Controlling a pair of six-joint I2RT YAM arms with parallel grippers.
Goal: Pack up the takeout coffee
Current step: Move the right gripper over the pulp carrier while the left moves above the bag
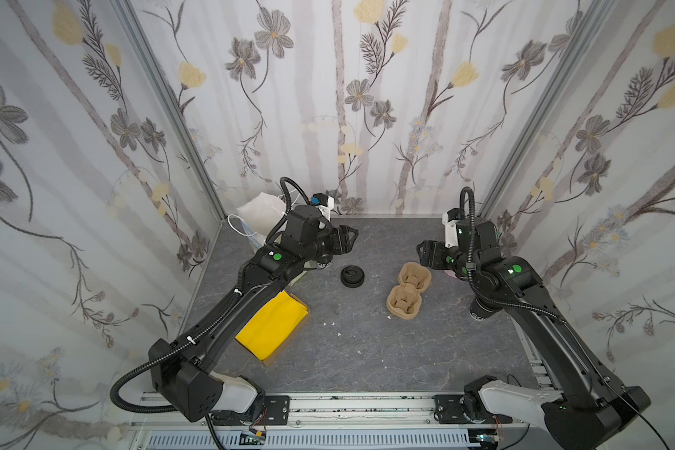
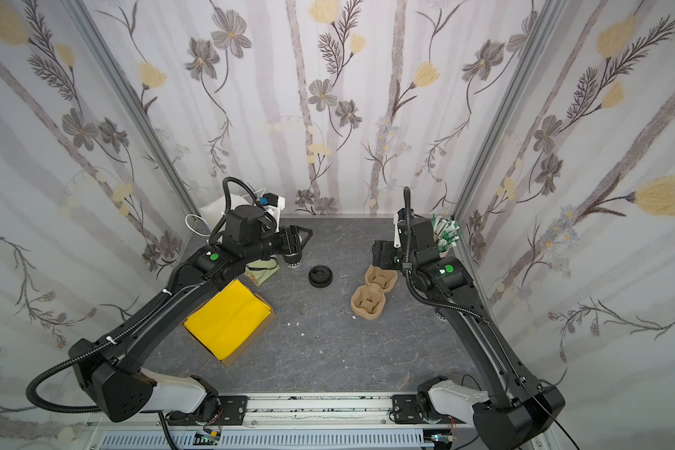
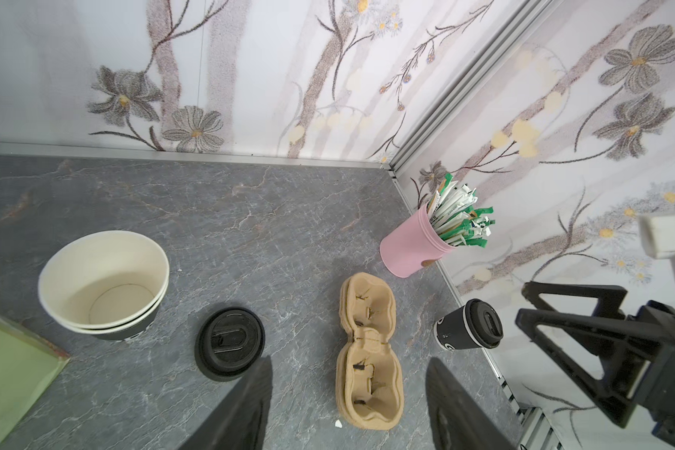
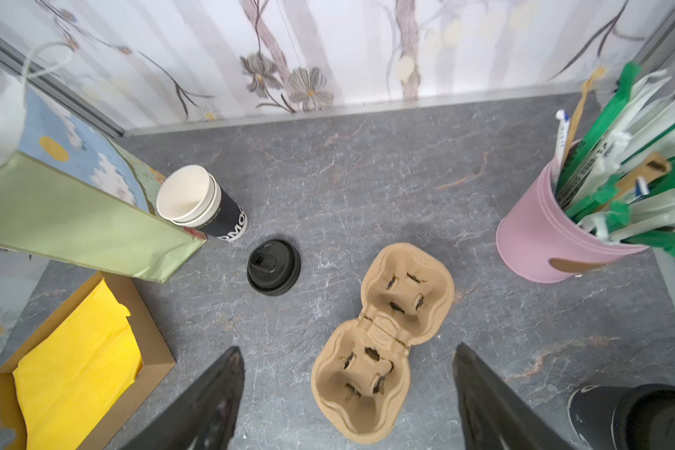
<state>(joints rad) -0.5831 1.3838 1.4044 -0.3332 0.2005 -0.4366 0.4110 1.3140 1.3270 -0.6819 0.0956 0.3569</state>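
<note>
Hovering near the lidded coffee cup (image 3: 468, 325), the right gripper (image 4: 347, 348), jaws wide and empty like the left gripper (image 3: 349, 359), should grip it upright, below the lid, for the pulp cup carrier (image 1: 408, 292).

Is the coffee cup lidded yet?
Lidded: a black domed lid sits on the cup, which stands outside the carrier.

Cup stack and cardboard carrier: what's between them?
A loose black lid, lying flat and touching neither. It shows clearly in both wrist views.
</note>
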